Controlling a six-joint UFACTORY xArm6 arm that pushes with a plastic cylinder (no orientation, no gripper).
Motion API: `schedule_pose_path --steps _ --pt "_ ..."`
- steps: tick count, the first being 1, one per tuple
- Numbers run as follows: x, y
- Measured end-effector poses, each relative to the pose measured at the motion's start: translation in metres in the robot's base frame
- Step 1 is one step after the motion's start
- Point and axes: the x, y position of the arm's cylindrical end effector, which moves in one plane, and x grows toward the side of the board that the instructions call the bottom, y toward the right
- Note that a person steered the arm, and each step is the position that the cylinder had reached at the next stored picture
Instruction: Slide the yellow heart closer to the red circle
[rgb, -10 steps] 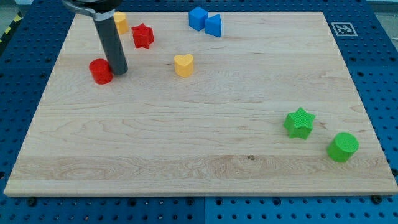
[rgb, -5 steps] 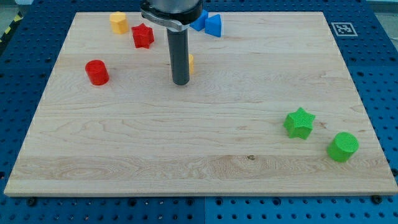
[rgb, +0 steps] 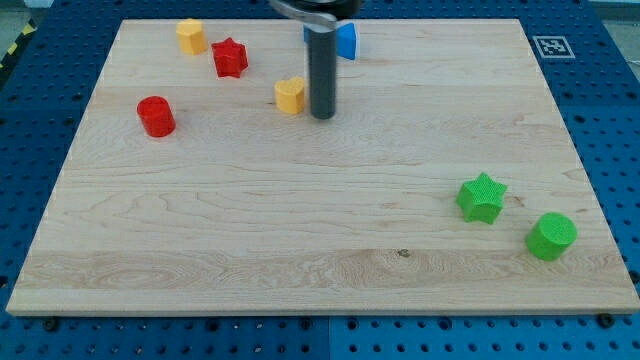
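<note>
The yellow heart (rgb: 290, 95) lies on the wooden board (rgb: 320, 230) in the upper middle. My tip (rgb: 322, 114) stands right against the heart's right side, with the dark rod rising toward the view's top. The red circle (rgb: 156, 116) sits well to the heart's left, near the board's left edge, apart from it.
A red star (rgb: 229, 57) and a yellow block (rgb: 191, 36) lie at the upper left. Blue blocks (rgb: 345, 40) sit at the top edge, partly hidden behind the rod. A green star (rgb: 481, 197) and a green circle (rgb: 551, 236) lie at the lower right.
My tip moved from beside the red circle rightward across the board, passed in front of the yellow heart, and now stands at the heart's right side. The heart has shifted slightly left.
</note>
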Motion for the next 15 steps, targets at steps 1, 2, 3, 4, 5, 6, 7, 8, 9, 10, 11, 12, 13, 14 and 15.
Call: schedule_pose_path --steps 1,2,3,4,5,6,7,8,9,10,11,12,13,14,15 --pt "-0.015 0.010" --pt "-0.015 0.010" --pt "-0.018 -0.019" --pt "-0.018 -0.036" --pt "-0.032 -0.036" --pt "-0.052 -0.037" --pt "-0.052 -0.037" --pt "-0.051 -0.039" --pt "-0.041 -0.059" --pt "-0.029 -0.081" --pt "-0.016 -0.097" --pt "-0.005 -0.109" --pt "0.004 -0.118" --pt "0.005 -0.120" --pt "0.009 -0.106"
